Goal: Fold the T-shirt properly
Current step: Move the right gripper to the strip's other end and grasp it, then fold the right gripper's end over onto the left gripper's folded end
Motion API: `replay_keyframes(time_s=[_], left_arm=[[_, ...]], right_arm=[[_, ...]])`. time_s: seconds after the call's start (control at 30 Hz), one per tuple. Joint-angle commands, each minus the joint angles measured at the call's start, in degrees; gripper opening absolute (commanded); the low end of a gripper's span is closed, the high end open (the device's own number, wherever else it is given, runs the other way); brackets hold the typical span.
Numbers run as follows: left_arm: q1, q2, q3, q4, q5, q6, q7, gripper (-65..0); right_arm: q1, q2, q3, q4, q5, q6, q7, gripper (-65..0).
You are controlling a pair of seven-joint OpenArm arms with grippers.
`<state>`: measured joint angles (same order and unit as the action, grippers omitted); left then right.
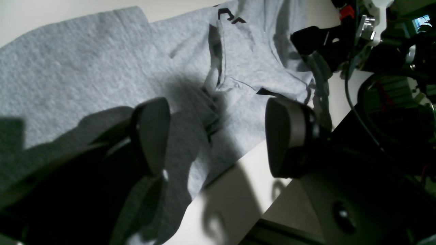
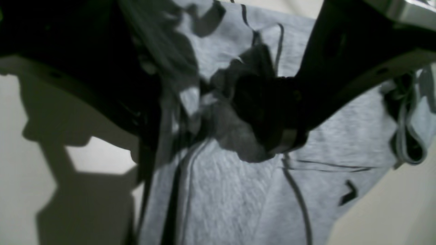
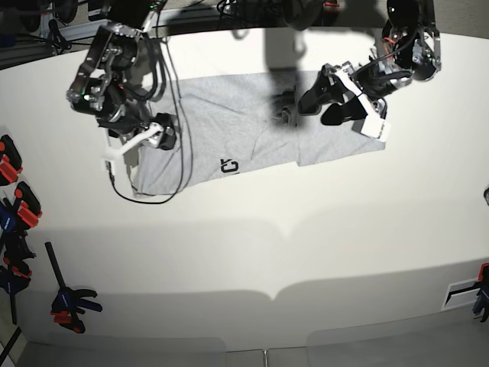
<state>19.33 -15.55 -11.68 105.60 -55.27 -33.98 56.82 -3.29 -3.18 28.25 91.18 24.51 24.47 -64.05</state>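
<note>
The T-shirt (image 3: 244, 130) lies spread along the far side of the white table (image 3: 244, 252), partly folded: its near edge runs roughly straight, a scrap of black lettering (image 3: 228, 166) shows near that edge, and a bunched ridge of cloth (image 3: 284, 109) stands up close to the middle, which suggests a layer has been turned over but not smoothed. The left gripper (image 1: 218, 136) hangs above the shirt's end on its own side with its jaws spread wide and nothing between them; in the left wrist view the grey fabric and the table's edge show plainly through the gap, so it is released and not in contact with the cloth. The right gripper (image 3: 157, 134) hovers over the opposite end of the garment, with its fingers above the cloth. The right wrist view is dark and blurred, showing one finger (image 2: 289, 109) above puckered fabric; the jaws appear parted rather than clamped, and I judge it released, though whether a fold lies between them cannot be told. With an arm stationed at each end, the placement reads as preparation to take both ends for the next fold. The central ridge would, in my judgement, need flattening for a tidy result. Spring clamps (image 3: 69, 302) lie on the table, well apart from the work.
</note>
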Motion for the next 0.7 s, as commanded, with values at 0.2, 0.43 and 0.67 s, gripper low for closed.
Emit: replay_keyframes(time_s=[0.2,0.43,0.67], left_arm=[[-0.4,-0.8,-0.3,1.0,-1.4,-0.5,1.3,-24.2],[-0.1,-0.8,-0.3,1.0,-3.4,0.1,10.6,-24.2],[-0.1,-0.8,-0.3,1.0,-3.3,0.1,14.5,-24.2]], right_arm=[[0.3,0.2,-0.1,0.2,-3.0,0.4,-1.2,-40.4],[1.1,0.3,-0.1,0.8,-4.6,1.3,-0.5,-65.0],[2.6,0.9,-0.2,5.7,-3.5,1.2,-1.4,-65.0]])
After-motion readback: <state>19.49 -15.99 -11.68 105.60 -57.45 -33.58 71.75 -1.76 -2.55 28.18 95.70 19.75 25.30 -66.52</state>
